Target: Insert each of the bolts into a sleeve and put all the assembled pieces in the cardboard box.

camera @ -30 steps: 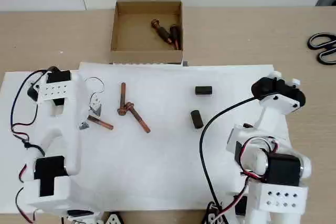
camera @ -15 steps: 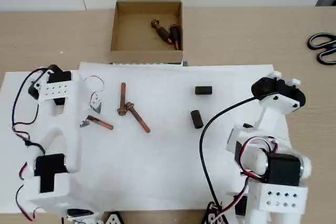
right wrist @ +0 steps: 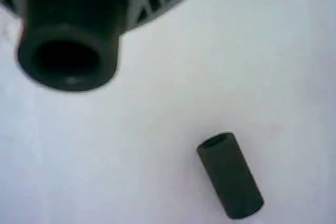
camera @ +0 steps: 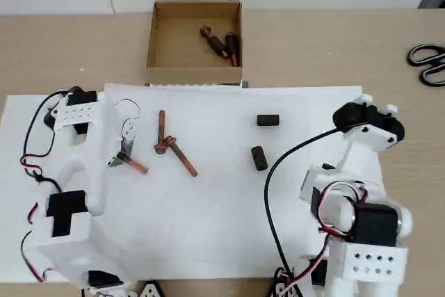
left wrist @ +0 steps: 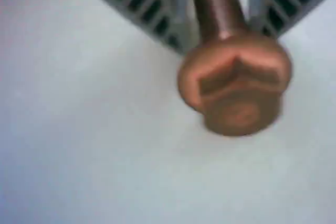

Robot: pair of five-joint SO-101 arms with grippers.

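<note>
Left claw newly around bolt

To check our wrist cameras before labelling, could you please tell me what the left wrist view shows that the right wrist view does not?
Left wrist view: a copper bolt, hex head toward the camera, shank gripped in the left tool. Right wrist view: a black sleeve held in the right tool, bore facing the camera, and a second sleeve lying flat. Both: the white sheet underneath.
</note>
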